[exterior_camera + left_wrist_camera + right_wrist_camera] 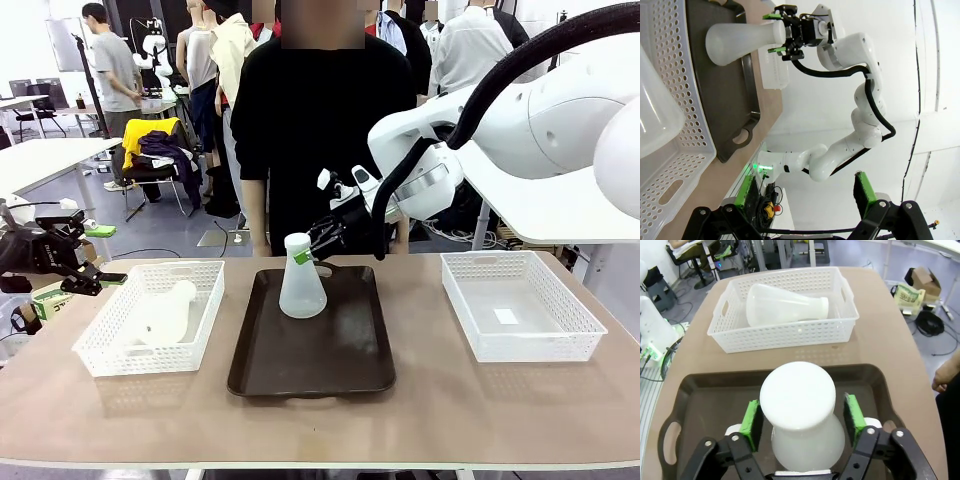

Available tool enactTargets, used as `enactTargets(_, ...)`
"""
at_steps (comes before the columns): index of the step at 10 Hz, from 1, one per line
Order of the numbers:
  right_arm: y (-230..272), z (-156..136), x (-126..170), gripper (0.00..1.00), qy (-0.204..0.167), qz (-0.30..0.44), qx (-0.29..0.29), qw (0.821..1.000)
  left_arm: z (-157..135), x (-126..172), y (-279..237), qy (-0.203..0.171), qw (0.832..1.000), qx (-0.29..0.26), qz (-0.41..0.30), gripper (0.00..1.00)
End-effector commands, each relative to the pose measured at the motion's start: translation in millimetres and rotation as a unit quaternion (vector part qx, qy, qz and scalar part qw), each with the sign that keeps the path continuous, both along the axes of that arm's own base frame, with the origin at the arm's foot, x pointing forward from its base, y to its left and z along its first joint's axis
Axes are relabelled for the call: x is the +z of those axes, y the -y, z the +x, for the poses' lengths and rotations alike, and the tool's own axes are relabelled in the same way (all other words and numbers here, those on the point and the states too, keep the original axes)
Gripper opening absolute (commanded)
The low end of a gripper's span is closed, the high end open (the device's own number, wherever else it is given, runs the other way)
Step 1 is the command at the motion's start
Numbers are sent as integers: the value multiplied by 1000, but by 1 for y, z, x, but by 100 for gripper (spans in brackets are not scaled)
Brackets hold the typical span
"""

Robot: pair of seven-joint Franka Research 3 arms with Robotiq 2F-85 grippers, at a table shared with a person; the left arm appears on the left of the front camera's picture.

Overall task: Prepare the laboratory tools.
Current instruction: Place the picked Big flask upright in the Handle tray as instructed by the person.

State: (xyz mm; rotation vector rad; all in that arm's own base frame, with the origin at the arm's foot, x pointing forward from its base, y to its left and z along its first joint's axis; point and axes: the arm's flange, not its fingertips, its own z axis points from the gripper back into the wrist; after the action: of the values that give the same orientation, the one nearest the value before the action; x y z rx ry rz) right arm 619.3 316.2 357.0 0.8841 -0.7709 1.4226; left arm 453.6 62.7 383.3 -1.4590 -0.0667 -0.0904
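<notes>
On the dark brown tray (330, 378) in the middle of the table (450, 410), one frosted flask (301, 290) stands upright, its neck between the green pads (752, 421) of the right gripper (308, 251). These jaws sit slightly wider than the neck, with a thin gap on one side, so they grip nothing. The second flask (165, 315) lies on its side in the white basket (100, 358) to the robot's left. Beside that basket, the left gripper (98, 256) hangs with its fingers spread wide and empty.
</notes>
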Motion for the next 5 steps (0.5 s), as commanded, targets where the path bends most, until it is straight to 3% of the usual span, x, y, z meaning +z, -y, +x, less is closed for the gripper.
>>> enactTargets(1,13,-16,-1,100,9,-14,-10,1000,-1,2,-1,2,1000,1,-2,100)
enactTargets(5,36,-26,13,100,-3,-52,-15,999,-1,2,-1,2,1000,1,-2,100)
